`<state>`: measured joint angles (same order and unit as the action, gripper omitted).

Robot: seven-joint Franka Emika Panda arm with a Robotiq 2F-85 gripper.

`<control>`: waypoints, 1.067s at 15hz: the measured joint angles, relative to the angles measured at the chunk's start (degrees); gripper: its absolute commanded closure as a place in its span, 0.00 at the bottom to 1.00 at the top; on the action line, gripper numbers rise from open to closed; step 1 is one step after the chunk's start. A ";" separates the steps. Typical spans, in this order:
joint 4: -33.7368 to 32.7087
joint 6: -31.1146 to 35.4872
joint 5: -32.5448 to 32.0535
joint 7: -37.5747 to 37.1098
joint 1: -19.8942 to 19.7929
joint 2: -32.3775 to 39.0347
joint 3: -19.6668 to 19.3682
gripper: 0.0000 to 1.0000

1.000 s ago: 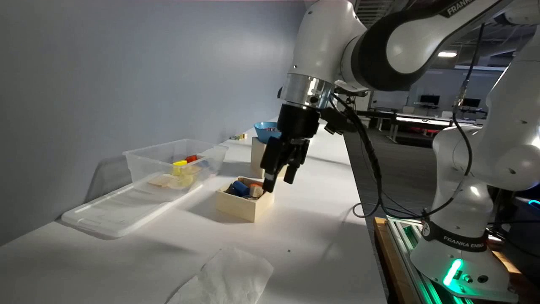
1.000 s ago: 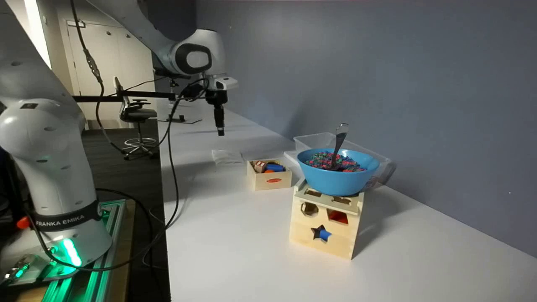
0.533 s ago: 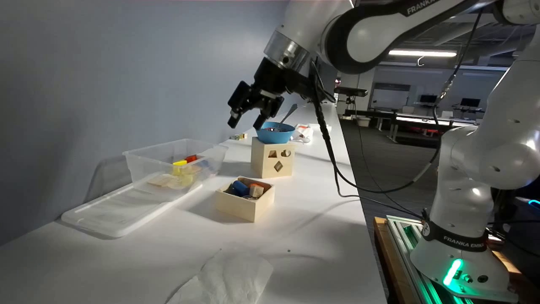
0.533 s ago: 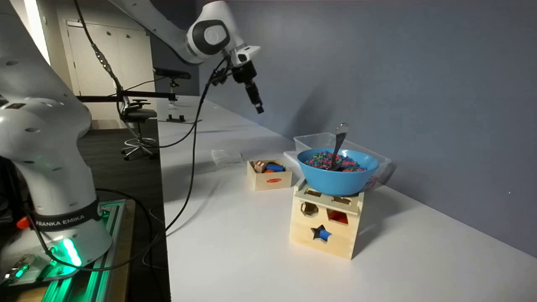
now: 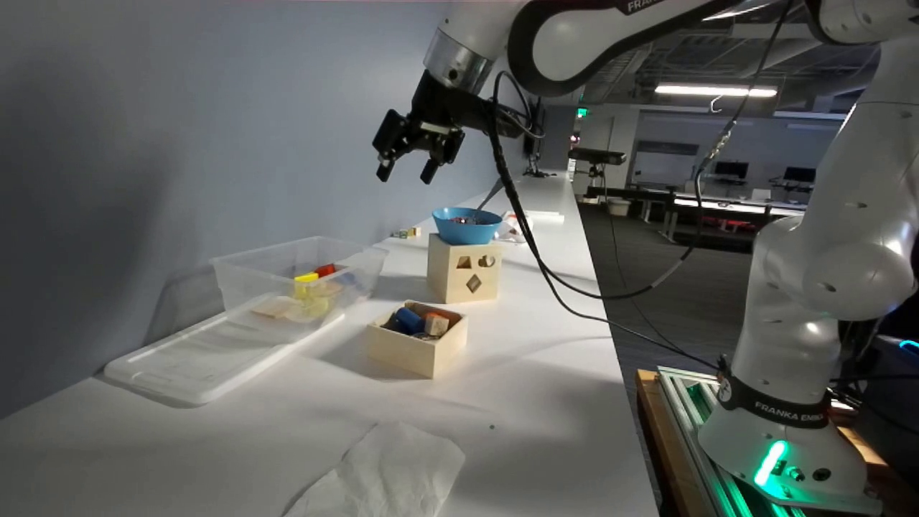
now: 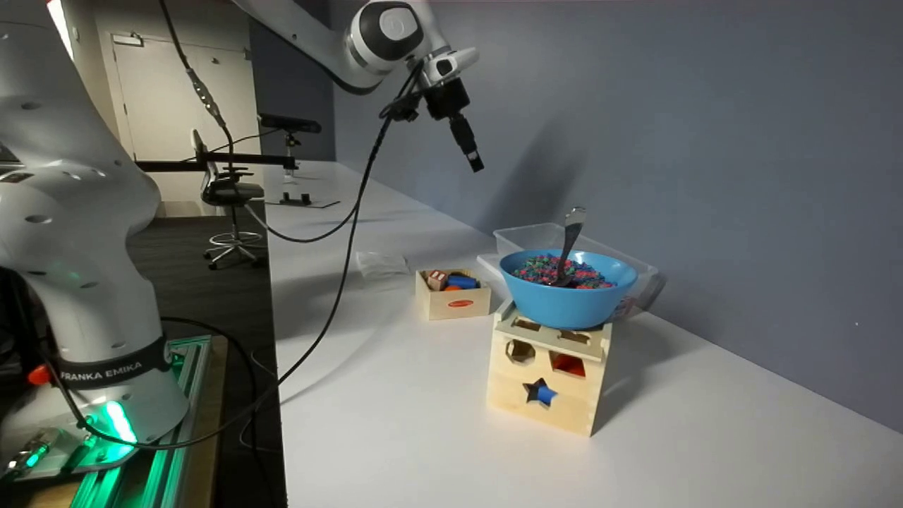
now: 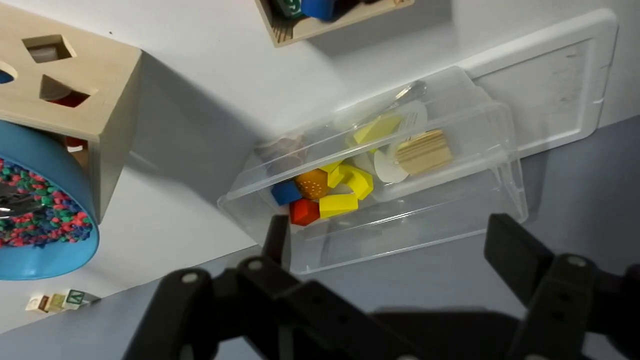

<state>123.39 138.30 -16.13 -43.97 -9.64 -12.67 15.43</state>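
Gripper (image 5: 406,173), black and two-fingered: the fingers (image 7: 517,255) are standing wide apart, pinching nothing.
White jointed arm (image 5: 574,36): compared with one second ago, it is holding the gripper higher and closer to the grey wall (image 5: 215,129).
Transparent plastic bin (image 5: 248,287): standing on the white table (image 5: 560,445) near this wall; I am judging that the gripper is now hanging nearest to it, not touching.
Orange dotted piece (image 7: 312,183): showing inside the bin in the wrist view; I am not finding it in the exterior views.
Star-shaped hole (image 6: 540,393): showing only in an exterior view, on the pale wooden cube (image 6: 575,398).
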 measured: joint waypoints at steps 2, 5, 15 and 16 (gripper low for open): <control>0.00 0.01 -0.79 0.53 1.01 0.18 -1.11 0.00; -1.49 -0.18 -6.13 4.31 1.19 1.47 -3.76 0.00; -22.93 -11.29 -5.35 9.50 7.95 23.43 -9.03 0.00; -24.97 -12.59 -5.73 8.63 9.13 25.25 -10.18 0.00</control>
<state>98.41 125.72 -21.87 -35.33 -0.50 12.58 5.25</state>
